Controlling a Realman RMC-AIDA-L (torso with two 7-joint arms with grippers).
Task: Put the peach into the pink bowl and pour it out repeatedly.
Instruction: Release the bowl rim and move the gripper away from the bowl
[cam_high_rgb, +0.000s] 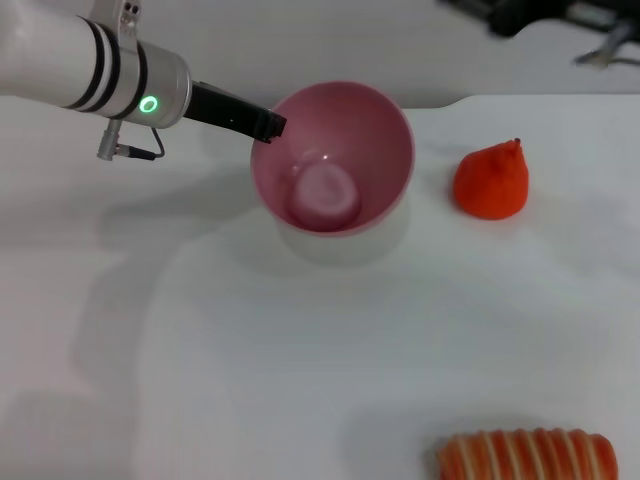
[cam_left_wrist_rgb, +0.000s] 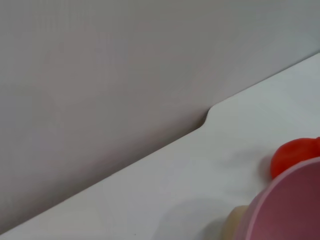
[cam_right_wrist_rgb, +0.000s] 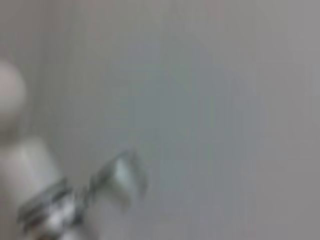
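My left pincer (cam_high_rgb: 268, 126) clamps the glossy pink plastic bowl's (cam_high_rgb: 385, 115) far-left rim.

I see the bowl (cam_high_rgb: 345, 150) toward the back of the white table, near the middle: a smooth, glossy pink hemisphere, plain inside and out. Its mouth tips toward me, so I look well into it, with the far rim standing higher than the near one. There is a pale-pink round inside at the bottom; I cannot make out a stem on it, or tell whether it is just the bowl's own base. In my left wrist view a slice of the bowl's pink wall (cam_left_wrist_rgb: 290, 207) fills the corner.
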